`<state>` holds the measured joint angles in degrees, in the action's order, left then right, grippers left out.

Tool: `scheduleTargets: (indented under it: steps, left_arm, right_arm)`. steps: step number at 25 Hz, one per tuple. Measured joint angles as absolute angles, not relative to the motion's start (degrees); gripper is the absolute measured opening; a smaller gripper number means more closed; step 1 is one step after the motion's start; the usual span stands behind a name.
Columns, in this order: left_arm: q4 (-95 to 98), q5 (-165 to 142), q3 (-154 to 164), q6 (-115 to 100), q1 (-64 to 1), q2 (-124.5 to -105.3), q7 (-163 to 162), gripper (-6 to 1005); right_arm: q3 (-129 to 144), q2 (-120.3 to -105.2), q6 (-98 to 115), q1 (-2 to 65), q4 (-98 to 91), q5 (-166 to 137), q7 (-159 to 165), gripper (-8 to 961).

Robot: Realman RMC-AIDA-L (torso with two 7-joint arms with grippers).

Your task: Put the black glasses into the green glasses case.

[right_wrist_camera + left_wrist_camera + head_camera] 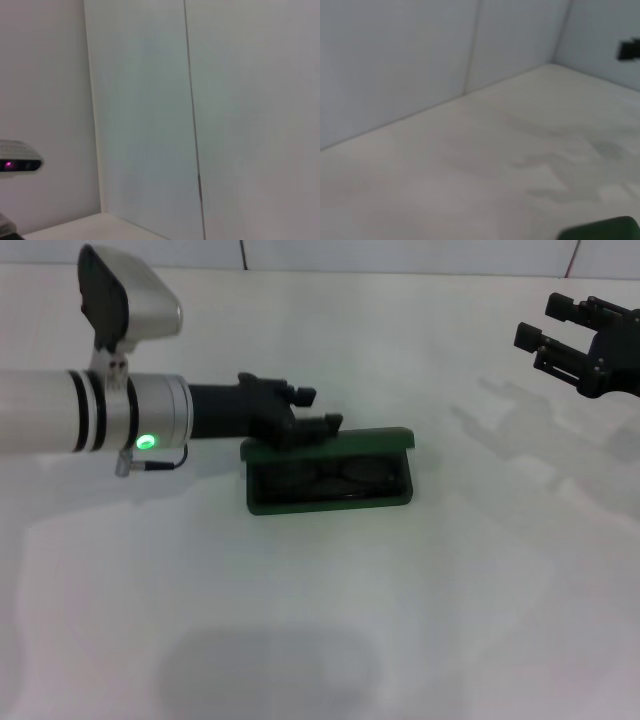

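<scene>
On the white table (300, 620), the green glasses case (330, 480) lies open with the black glasses (335, 478) apparently inside (dim lining, frame hard to trace). Left gripper (318, 410) sits at the case's rear edge, fingers slightly parted, holding nothing visible. Farther off, right gripper (550, 328) hangs open and empty.

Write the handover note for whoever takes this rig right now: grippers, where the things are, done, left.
Left gripper: open, at the far rim of the green glasses case, holding nothing.
Right gripper: open, raised at the far right, idle.
Black glasses: lying inside the case, which sits open on the white table.
Done: glasses appear to be in the case.
Left: pull the left arm clear; close the lid if wanted.
</scene>
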<state>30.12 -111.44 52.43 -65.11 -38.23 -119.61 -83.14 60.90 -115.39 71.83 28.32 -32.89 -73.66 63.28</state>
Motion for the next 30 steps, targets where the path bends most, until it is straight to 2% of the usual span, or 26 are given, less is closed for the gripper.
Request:
scheduleTargets:
  steps: [11, 14, 16, 20, 24, 29, 30]
  left_arm:
    - [29.9, -100.55, 55.98, -70.31, -34.1, -119.63, -71.1, 659]
    - [30.05, -91.86, 55.8, -81.02, -31.62, -118.25, -65.0, 660]
    - [30.1, -88.0, 55.81, -91.07, -29.92, -116.54, -62.54, 661]
    - [30.56, -85.41, 55.8, -100.15, -27.24, -114.73, -61.07, 662]
    - [31.57, -86.76, 55.89, -100.47, -24.9, -114.67, -59.5, 664]
    - [32.11, -87.59, 55.96, -101.79, -22.99, -114.8, -57.29, 721]
    - [32.5, -87.31, 55.74, -103.72, -20.83, -114.91, -55.08, 733]
  right_arm:
    - [63.24, -115.48, 72.39, 28.8, -33.34, -73.78, 63.28, 564]
    - [68.65, -114.86, 76.28, 29.23, -35.07, -74.73, 63.28, 563]
    - [71.04, -114.93, 78.39, 29.83, -36.39, -75.81, 63.89, 563]
    - [73.4, -115.37, 79.55, 31.48, -36.26, -76.55, 64.82, 637]
    - [78.83, -115.75, 80.3, 32.15, -35.96, -77.61, 62.94, 707]
    - [82.78, -116.24, 80.33, 32.7, -34.09, -75.17, 57.57, 793]
    - [83.05, -116.23, 80.32, 32.86, -33.9, -74.26, 56.87, 810]
